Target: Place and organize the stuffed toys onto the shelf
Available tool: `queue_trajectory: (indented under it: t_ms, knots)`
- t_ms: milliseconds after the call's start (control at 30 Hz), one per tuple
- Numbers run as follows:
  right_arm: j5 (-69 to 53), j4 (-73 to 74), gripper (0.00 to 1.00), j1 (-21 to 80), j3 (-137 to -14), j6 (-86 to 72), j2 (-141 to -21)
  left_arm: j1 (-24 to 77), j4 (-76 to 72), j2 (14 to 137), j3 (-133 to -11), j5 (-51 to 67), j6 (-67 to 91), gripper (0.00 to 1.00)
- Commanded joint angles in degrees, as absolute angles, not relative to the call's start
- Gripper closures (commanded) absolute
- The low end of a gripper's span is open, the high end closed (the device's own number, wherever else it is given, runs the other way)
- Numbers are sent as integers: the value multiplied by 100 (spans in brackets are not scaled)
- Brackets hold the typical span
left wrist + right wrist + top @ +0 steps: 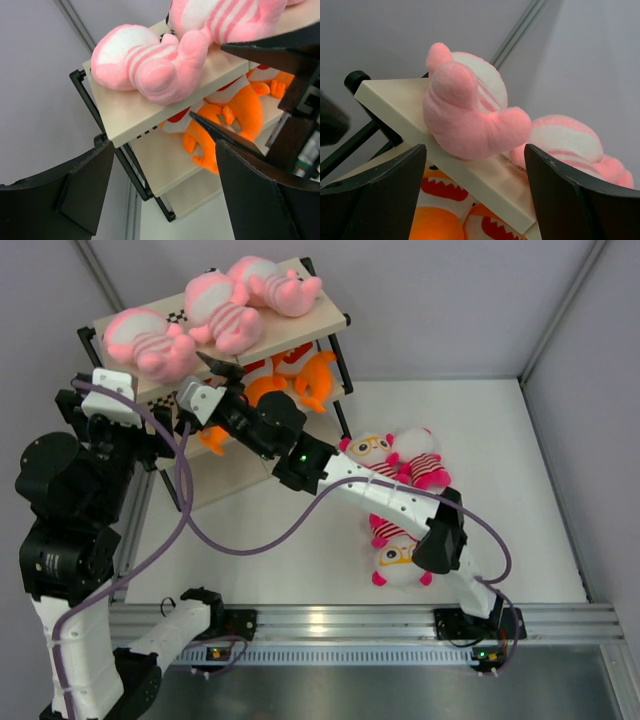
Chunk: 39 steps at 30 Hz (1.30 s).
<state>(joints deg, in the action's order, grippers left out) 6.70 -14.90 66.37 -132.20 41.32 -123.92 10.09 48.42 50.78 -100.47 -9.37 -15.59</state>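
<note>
Markings: black-white checker strip along the board edges of the shelf point(322, 324); too small to read more.
Shelf spot: 10-11 o'clock corner of the worktop point(300, 540), long side running 8-to-2.
Top board: 3 pink toys point(225, 315) in a row, long axes approx 10-to-4, heads at the 10 end; one leg overhangs the front edge.
Mid tier: orange toys point(312, 375), partly hidden by the R arm point(380, 495).
On worktop: 3 white-headed toys point(420, 460). Two lie side by side at 3 o'clock, one at 5 under the R arm's elbow, head toward 6.
Room: bare white worktop betw shelf foot and rail point(350, 620) at 6; grey walls close to the shelf at 9 and 12.
R jaws: apart, nothing betw them, at the top board's front edge just below the pinks.
L jaws: wide apart, nothing held, near the shelf's 9 o'clock end.
</note>
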Motion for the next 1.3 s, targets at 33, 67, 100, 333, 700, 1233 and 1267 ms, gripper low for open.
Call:
queue_trajectory:
  t_ms: [33,67,100,333,700,1233,1267]
  knots:
    - [685,-1442,19,6636,-12956,4148,-11690,1020,4570,5606,-10704,-800,-1292,15]
    - [720,-1433,18,6636,-12877,4157,-11559,1020,4570,5686,-10888,-817,-1275,17]
    - [756,-1424,17,6636,-12658,4175,-11471,1020,4570,5765,-10985,-843,-1266,19]
    - [861,-1477,13,6531,-10953,3956,-10030,1020,4570,6143,-11312,-870,-1257,34]
    - [1978,-669,1,5969,-8755,1822,-7631,1020,4149,6785,-10978,-1439,-1529,49]
    - [1882,2434,0,3368,-7113,-2090,-6874,984,3094,6575,-9906,-2241,-1951,49]
    - [1707,2443,1,3305,-6962,-2318,-6830,984,3094,6435,-9844,-2276,-1995,48]
